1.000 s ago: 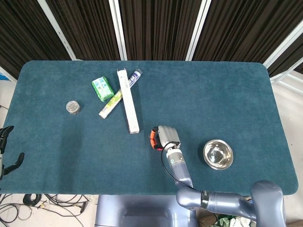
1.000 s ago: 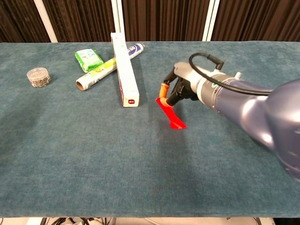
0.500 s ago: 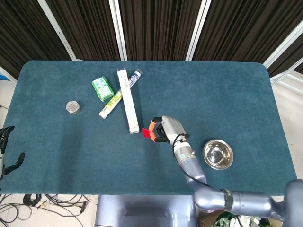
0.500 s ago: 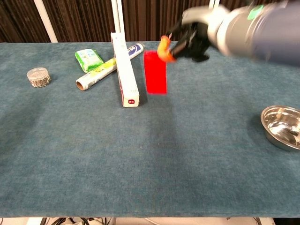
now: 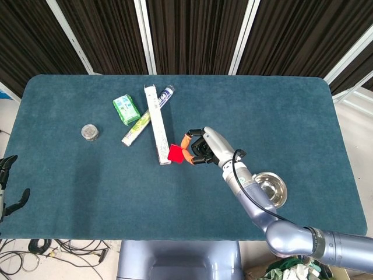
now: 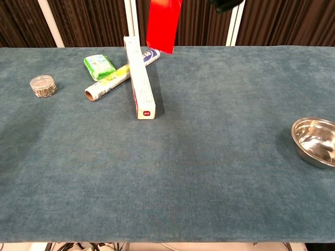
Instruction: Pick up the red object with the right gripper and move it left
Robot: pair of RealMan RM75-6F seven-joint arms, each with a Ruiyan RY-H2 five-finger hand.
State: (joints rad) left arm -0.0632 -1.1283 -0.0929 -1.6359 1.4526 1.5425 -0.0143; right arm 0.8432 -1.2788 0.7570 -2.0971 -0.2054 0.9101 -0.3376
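Note:
My right hand (image 5: pixel 201 148) grips the red object (image 5: pixel 176 153), a flat red piece, in its orange fingertips, held high above the table. The piece hangs down at the top of the chest view, red object (image 6: pixel 163 23), just right of the long white box (image 6: pixel 140 77). Only a dark bit of the right hand (image 6: pixel 226 5) shows at that view's top edge. From the head view the red piece lies over the white box's (image 5: pixel 158 125) near end. My left hand (image 5: pixel 8 185) is open at the far left edge, off the table.
A green packet (image 5: pixel 126 109) lies by the white box and a roll lies under it at the back left. A small round jar (image 5: pixel 89 132) stands further left. A steel bowl (image 5: pixel 268 190) sits at the right, below my right forearm.
My right hand has lifted the red object off the table and carried it straight up. The left hand stayed still.

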